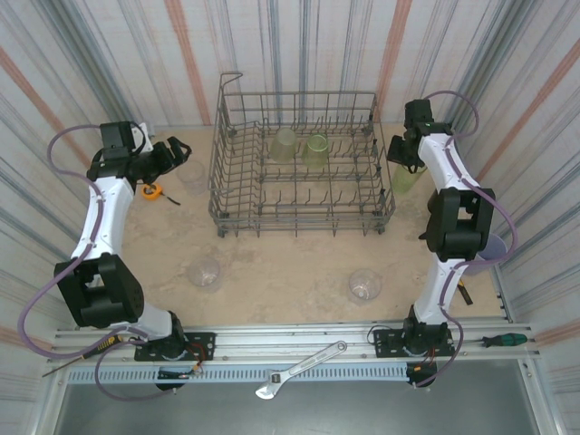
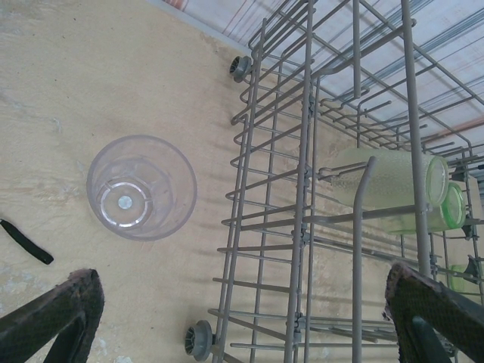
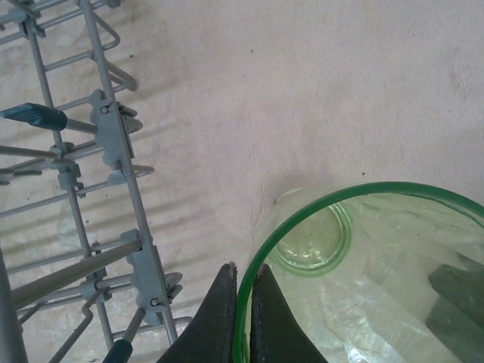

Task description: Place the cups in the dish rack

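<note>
The grey wire dish rack (image 1: 299, 93) stands at the back middle of the table, with two yellow-green cups (image 1: 284, 145) (image 1: 315, 149) standing upside down inside. My right gripper (image 3: 243, 302) is shut on the rim of another yellow-green cup (image 3: 363, 265), one finger inside and one outside, just right of the rack (image 3: 113, 136). From above, that held cup (image 1: 405, 177) hangs below the right gripper (image 1: 405, 152). My left gripper (image 2: 246, 318) is open and holds nothing, left of the rack (image 2: 306, 151). A clear cup (image 2: 140, 187) stands upright on the table just ahead of it.
Two clear cups (image 1: 205, 272) (image 1: 365, 285) sit on the near table. A lavender cup (image 1: 495, 249) shows behind the right arm. An orange tape measure (image 1: 151, 190) lies by the left arm. A wrench (image 1: 299, 370) and a screwdriver (image 1: 503, 340) rest on the front rail.
</note>
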Tool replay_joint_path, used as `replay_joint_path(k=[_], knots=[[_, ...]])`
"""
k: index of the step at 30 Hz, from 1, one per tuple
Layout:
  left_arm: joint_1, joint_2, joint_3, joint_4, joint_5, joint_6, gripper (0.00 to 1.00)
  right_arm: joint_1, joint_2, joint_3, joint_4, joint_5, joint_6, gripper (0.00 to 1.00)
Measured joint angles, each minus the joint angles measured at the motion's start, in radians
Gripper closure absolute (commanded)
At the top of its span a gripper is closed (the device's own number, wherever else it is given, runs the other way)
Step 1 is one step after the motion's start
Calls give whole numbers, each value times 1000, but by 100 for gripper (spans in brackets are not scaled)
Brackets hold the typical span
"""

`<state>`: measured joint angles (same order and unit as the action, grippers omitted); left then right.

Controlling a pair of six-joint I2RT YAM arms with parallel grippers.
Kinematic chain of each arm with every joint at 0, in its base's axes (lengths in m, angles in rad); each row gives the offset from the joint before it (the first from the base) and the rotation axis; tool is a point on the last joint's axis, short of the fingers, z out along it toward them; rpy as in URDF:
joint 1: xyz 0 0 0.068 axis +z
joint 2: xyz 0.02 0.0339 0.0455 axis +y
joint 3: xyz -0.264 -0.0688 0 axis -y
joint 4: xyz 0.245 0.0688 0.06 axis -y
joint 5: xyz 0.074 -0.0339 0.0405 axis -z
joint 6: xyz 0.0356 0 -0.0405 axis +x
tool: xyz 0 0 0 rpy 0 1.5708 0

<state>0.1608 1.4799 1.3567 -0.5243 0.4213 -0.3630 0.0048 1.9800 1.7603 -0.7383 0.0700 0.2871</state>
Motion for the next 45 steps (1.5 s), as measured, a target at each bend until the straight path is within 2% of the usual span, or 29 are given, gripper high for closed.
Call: replay_joint_path(k=[13,31,45], knots=[[0,-8,0,0,0,0,1,-7,-31,0,-9,-19,9,100],[3,-29,0,0,5,-6,1,1,-182,30,-8,-13,19,100],[3,-45,0,0,4,-7,1,178,-318,9,145,58,-45,100]])
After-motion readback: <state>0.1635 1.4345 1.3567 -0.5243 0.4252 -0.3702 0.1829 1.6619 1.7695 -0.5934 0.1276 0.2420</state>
